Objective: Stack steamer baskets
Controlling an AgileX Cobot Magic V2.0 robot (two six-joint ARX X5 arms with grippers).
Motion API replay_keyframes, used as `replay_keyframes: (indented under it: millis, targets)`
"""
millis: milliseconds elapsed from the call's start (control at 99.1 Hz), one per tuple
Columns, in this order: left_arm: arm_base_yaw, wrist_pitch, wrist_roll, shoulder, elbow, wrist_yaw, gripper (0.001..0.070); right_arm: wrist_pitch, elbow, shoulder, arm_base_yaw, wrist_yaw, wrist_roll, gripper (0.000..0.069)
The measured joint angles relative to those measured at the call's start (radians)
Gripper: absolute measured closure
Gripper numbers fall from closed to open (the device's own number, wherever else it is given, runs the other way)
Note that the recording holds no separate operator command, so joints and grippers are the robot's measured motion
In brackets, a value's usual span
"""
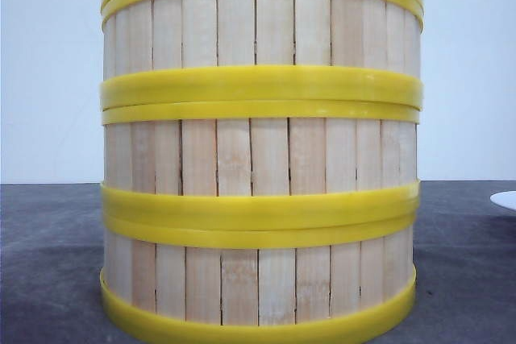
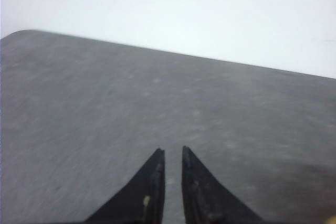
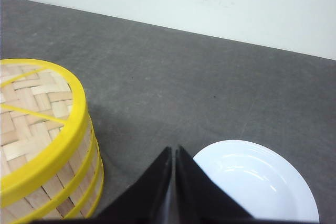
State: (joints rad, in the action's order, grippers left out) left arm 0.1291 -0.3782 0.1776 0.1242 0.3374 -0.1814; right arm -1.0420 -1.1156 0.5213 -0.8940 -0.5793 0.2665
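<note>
Three steamer baskets already one column on grey tabletop, rims aligned, woven top capping it; stack looks complete. Column upright, axis vertical, filling front view. White plate near, apart from stack. Right pincer nearer: stack just beside it, plate opposite side, fingers together, holding nothing. Left pincer over bare tabletop, narrow gap, empty. Far edge visible; open room behind.

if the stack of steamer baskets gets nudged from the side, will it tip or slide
Probably slides before tipping: the stack of steamer baskets looks about as wide as tall. The glossy yellow bands may let tiers shift apart. Thin slats and the woven lid suggest it is light.
</note>
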Motion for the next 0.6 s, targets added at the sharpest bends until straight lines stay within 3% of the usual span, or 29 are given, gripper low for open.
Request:
replay_keyframes:
  millis: [303,595]
  targets:
    - [-0.033,0.145,-0.067,-0.072,-0.253,0.000,0.0677,0.000,0.000,0.000,0.000,0.000,0.000,0.0685]
    - [-0.033,0.203,-0.108,-0.111,-0.304,0.025,0.0677,0.000,0.000,0.000,0.000,0.000,0.000,0.0685]
